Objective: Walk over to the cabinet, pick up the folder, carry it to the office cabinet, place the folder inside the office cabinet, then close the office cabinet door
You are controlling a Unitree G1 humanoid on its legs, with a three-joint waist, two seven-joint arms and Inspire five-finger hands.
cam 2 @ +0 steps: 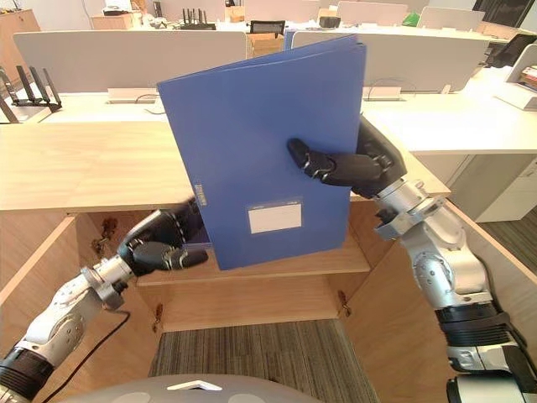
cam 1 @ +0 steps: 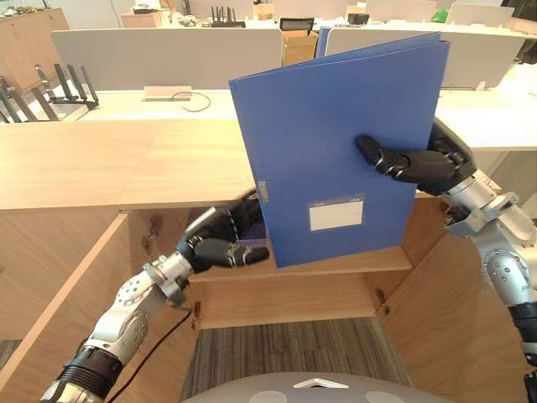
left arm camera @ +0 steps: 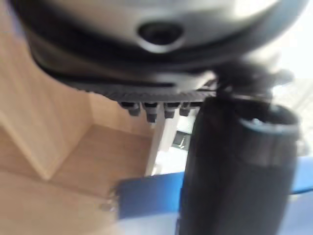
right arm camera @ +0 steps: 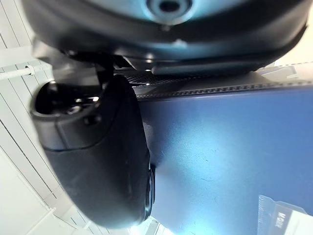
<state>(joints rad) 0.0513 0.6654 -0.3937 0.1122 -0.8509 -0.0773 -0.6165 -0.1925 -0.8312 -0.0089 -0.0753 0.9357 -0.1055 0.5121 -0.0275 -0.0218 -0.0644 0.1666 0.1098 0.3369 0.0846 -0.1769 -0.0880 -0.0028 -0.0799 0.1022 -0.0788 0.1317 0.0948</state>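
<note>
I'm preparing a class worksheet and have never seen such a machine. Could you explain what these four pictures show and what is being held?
This is a humanoid robot with two silver arms ending in dark hands. The two wide pictures come from cameras in its head, looking down. The two close ones come from a camera on each wrist. The right hand pinches a blue folder, held upright, and the left hand is open beside its lower left edge. Below stands an open wooden cabinet.

Grey desk partitions (cam 1: pixel 168 54), striped carpet (cam 1: pixel 285 344) below.
</note>
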